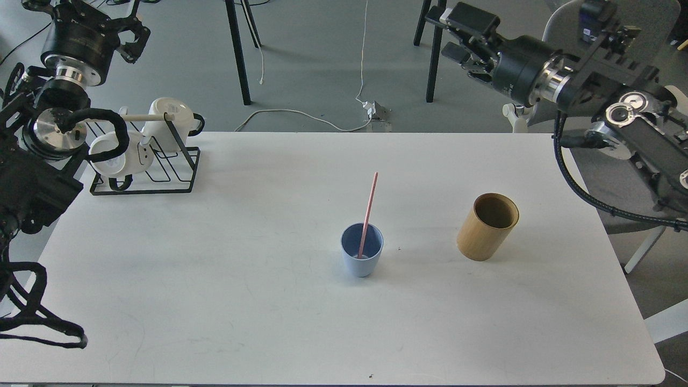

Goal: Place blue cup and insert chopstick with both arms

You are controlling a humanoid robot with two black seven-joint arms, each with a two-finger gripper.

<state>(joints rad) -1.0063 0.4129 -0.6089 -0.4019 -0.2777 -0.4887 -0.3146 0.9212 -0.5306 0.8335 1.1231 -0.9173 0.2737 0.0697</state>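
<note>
The light-blue cup [362, 258] stands upright near the middle of the white table [269, 301]. The pink chopstick [369, 207] rests inside it, its lower end on the cup's bottom and its top leaning slightly right and away. Nothing holds either one. My right gripper [449, 35] hangs high above the table's far right edge, well clear of the cup, open and empty. At the far upper left, my left gripper [138, 38] is raised over the mug rack, its fingers apart with nothing between them.
A tan bamboo cylinder [487, 227] stands right of the cup, open end up. A black wire rack [156, 177] with white mugs [167, 121] and a pale wooden rod sits at the table's far left corner. A grey chair [591, 80] stands behind the right side.
</note>
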